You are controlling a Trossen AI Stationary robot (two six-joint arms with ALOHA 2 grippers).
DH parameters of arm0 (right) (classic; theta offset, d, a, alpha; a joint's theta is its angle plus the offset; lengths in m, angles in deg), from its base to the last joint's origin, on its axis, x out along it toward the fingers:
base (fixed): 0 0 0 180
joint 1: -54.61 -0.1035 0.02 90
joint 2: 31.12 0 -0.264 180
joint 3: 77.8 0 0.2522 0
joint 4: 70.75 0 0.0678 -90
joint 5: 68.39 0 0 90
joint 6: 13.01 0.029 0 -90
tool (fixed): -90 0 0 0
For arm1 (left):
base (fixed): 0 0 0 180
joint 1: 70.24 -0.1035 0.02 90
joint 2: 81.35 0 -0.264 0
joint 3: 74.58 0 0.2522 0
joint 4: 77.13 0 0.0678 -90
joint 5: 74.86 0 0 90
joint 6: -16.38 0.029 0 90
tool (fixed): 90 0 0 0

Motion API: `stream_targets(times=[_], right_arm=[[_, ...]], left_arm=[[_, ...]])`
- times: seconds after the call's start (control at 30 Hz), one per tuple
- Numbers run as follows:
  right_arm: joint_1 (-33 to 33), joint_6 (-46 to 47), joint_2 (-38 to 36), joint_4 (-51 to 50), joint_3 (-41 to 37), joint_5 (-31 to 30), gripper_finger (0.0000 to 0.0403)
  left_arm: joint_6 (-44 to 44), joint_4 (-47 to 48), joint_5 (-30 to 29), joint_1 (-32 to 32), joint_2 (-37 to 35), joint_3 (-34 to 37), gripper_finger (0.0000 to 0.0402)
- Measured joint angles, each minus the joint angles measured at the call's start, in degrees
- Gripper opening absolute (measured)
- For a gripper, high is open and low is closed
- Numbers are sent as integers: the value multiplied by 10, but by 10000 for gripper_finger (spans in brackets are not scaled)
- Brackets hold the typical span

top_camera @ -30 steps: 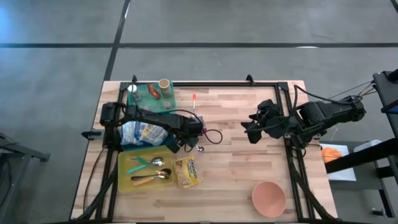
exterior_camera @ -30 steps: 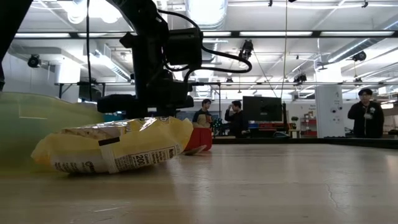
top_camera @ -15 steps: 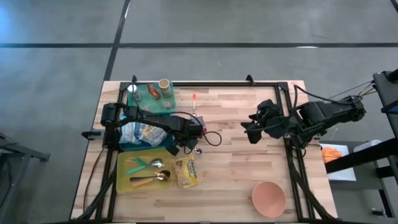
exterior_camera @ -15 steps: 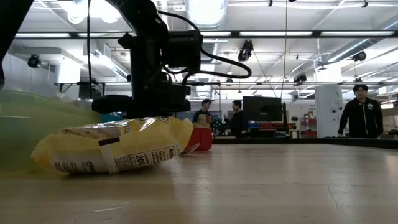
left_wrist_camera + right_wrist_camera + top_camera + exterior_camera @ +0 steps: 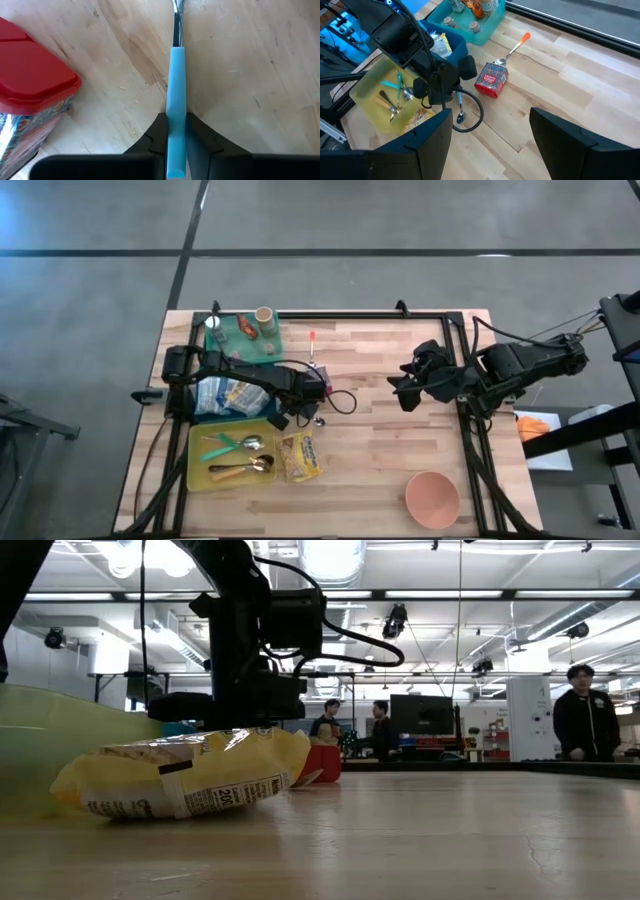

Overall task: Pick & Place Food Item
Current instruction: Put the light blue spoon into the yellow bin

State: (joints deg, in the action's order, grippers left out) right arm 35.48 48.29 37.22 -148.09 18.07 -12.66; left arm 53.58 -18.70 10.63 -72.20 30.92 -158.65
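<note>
Where readable, "20" on yellow snack bag point(image 5: 185, 780).

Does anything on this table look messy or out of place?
Slightly. The yellow snack bag lies just beside the yellow tray holding cutlery, and an orange-handled spoon sits loose on the wood. The left gripper is shut on a blue-handled spoon, though the task names food.

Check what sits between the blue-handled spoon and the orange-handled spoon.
The red box lies between the blue-handled spoon and the orange-handled spoon; the right wrist view shows it.
</note>
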Motion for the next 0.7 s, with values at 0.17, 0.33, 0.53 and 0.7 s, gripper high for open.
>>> stream_targets(times=[0.17, 0.33, 0.53, 0.7], right_arm=[[0, 0, 0, 0, 0, 0, 263], [0, -2, 0, 0, 0, 0, 263], [0, -11, 0, 0, 0, 0, 263], [0, -10, 0, 0, 0, 0, 263]], left_arm=[[-2, 10, -3, 0, -3, -10, 40], [-16, 33, -4, 0, -5, -41, 40], [-32, 69, -2, 0, -6, -83, 40], [-43, 136, 14, 1, -7, -127, 40]])
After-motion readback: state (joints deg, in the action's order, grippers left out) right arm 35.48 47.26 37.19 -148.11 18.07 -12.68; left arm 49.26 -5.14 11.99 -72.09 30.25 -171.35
